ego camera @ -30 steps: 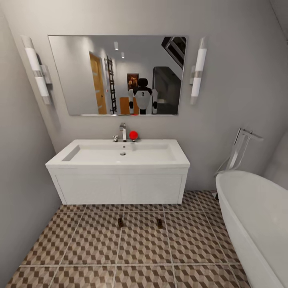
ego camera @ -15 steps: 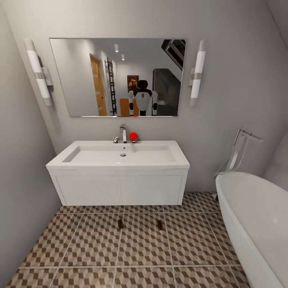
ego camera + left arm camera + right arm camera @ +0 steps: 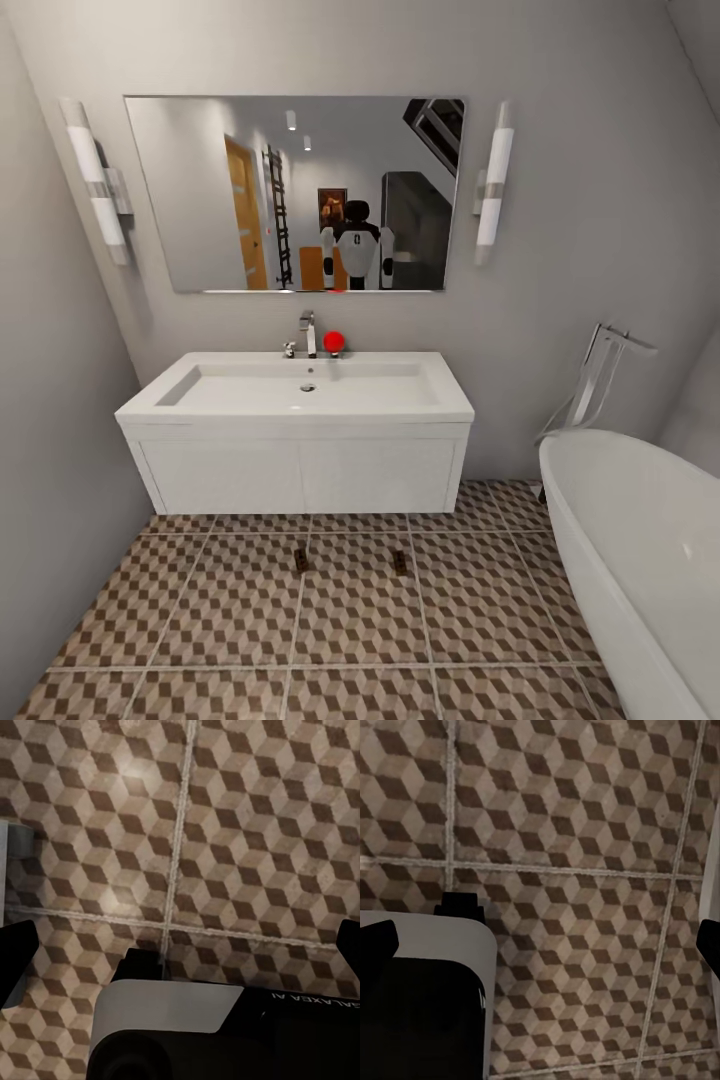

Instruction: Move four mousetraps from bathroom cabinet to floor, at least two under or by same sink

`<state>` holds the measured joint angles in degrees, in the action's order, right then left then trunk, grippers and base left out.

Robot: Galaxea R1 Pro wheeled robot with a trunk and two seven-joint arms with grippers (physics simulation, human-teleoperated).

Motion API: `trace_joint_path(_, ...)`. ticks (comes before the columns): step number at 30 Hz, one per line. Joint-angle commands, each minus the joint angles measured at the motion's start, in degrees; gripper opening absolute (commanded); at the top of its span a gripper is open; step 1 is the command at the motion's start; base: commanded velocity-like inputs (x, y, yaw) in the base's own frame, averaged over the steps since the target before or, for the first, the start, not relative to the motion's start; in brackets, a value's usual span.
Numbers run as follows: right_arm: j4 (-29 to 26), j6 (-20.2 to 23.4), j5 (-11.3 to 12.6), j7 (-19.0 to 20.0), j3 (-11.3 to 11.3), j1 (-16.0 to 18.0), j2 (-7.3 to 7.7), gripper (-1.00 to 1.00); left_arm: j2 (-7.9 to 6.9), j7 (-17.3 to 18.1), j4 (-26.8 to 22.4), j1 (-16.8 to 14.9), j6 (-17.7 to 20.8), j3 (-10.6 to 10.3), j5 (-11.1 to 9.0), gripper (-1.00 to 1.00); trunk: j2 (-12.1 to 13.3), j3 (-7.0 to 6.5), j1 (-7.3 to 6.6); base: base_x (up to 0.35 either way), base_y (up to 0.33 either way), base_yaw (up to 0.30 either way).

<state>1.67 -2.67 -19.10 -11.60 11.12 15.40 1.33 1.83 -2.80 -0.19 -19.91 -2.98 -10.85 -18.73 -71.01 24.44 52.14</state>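
I'm seeing open bathroom floor (image 3: 360, 610) ahead, with two mousetraps (image 3: 301, 559) lying just before the bathroom sink (image 3: 300, 400); the white tub (image 3: 640, 560) is crowding the right side, a wall closing the left

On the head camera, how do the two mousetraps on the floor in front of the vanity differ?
The left mousetrap lies on a grout line; the right mousetrap lies inside a tile. The left one sits slightly nearer the bathroom sink. Both are small, dark and lie lengthwise toward the vanity on the bathroom floor; finer detail is unreadable.
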Motion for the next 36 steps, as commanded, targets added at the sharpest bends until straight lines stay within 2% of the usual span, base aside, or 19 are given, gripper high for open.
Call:
trace_joint_path(1, 0.2, -0.3, -0.5, -0.2, 0.5, 0.1, 0.03, 1.00, 0.04, -0.2, 0.0, 0.0, -0.2, -0.5, -0.4, 1.00, 0.0, 0.06, 0.00, 0.000, 0.000, 0.000)
trace_joint_path(19, 0.2, -0.1, -1.8, -0.1, 0.5, 0.1, 0.04, 1.00, 0.02, -0.2, 0.0, 0.0, -0.2, -0.5, -0.4, 1.00, 0.0, 0.06, 0.00, 0.000, 0.000, 0.000)
trace_joint_path(36, 0.2, -0.2, -1.9, -0.4, 0.5, 0.1, -0.01, 1.00, 0.09, -0.2, 0.0, 0.0, -0.2, -0.5, -0.4, 1.00, 0.0, 0.06, 0.00, 0.000, 0.000, 0.000)
